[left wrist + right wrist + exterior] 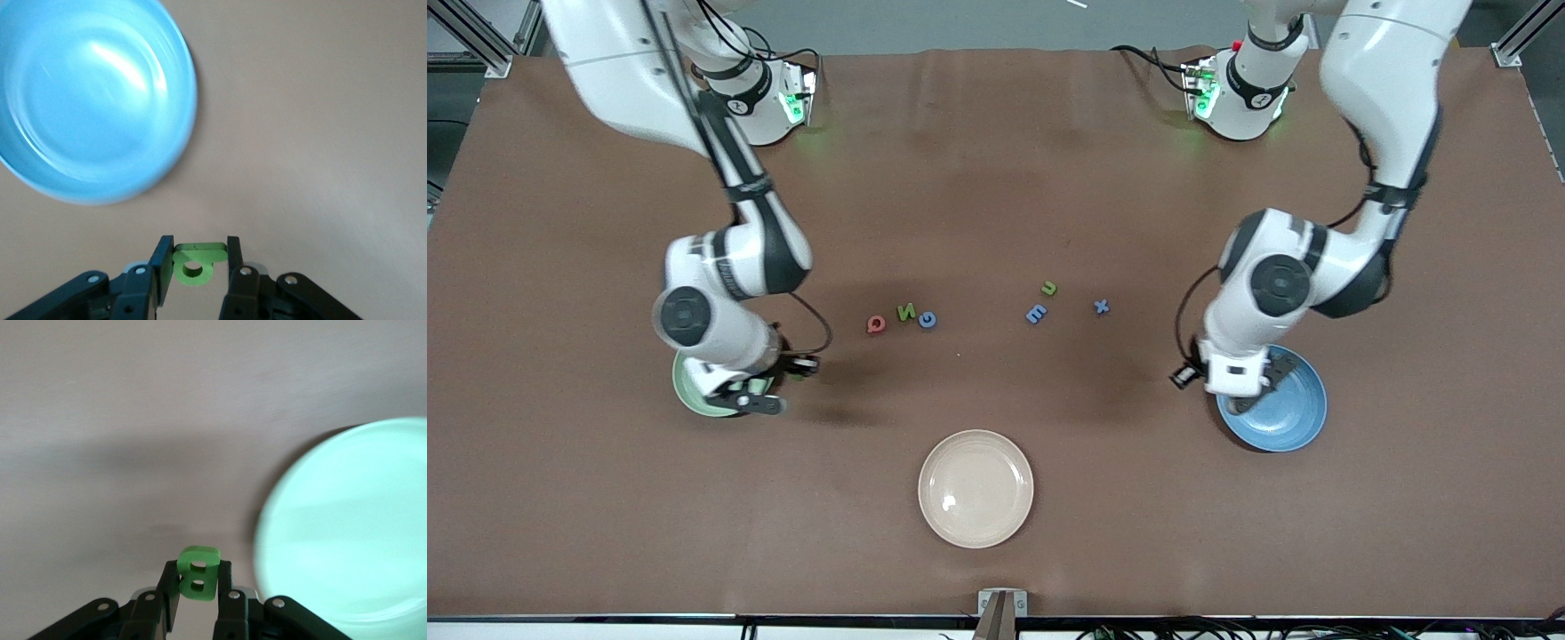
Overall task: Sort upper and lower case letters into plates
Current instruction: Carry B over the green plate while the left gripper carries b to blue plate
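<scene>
Brown table (996, 178) carries it all; the cream plate (975, 488) sits nearest the front camera, between the other two; the blue plate (1280, 413) lies toward the left arm's end, the light green plate (698, 396) toward the right arm's end, each partly covered by an arm. Left gripper (196, 261) hangs by the blue plate's rim, pinching a green q-like letter (195, 264); right gripper (197, 580) hangs beside the green plate, clamped on the green B (198, 573). Six letters lie in a loose row mid-table: red Q (875, 324), green N (906, 312), blue G (927, 320) close together; then blue m (1037, 313), green u (1049, 288), blue x (1102, 307).
</scene>
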Robot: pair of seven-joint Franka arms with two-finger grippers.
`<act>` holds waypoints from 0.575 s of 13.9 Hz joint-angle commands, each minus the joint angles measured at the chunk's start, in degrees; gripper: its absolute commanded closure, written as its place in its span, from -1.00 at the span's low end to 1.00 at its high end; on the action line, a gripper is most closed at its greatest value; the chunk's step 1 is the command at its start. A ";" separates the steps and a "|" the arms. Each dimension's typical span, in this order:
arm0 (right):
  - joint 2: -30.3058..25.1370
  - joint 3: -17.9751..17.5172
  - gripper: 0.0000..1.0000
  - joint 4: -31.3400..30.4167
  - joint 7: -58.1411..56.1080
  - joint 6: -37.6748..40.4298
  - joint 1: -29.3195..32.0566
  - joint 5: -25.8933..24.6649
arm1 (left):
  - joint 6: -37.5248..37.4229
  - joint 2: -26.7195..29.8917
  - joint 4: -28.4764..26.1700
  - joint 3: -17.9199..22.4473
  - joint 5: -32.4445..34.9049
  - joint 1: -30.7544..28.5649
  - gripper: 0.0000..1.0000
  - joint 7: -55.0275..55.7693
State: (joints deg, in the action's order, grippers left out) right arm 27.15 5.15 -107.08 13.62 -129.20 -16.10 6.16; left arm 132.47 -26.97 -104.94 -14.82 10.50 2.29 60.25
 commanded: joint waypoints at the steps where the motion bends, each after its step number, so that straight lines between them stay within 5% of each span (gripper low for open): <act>1: -4.55 -1.19 1.00 -6.63 -7.26 -0.52 4.31 -0.01 | -0.38 -1.06 0.00 -0.47 1.18 -5.79 0.97 -6.79; 3: -4.91 -1.19 0.99 -9.01 -10.27 -0.88 6.77 -0.01 | 0.15 -2.81 0.00 -0.47 1.45 -9.22 0.82 -9.44; 5: -4.91 -1.19 0.99 -11.82 -11.07 -3.32 7.75 -0.01 | 0.85 -4.31 0.00 -0.64 3.98 -10.90 0.46 -9.45; 6: -4.74 -1.19 0.99 -13.14 -11.16 -5.17 7.92 -0.01 | 0.86 -4.41 -0.09 -0.64 4.08 -10.90 -0.06 -9.45; 7: -4.56 -1.19 0.99 -13.93 -11.16 -6.23 8.19 -0.09 | 0.86 -4.41 -0.18 -0.64 4.08 -10.90 -0.88 -8.93; 8: -4.47 -1.19 0.98 -14.29 -11.16 -6.94 8.62 -0.09 | 0.86 -4.15 -0.53 -0.73 4.08 -10.73 -1.00 -8.40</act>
State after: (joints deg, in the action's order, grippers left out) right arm 24.38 5.07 -118.34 3.08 -134.02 -9.01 6.15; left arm 133.20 -31.74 -105.21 -14.90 13.35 -8.83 50.58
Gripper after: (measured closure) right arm 0.731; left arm 0.480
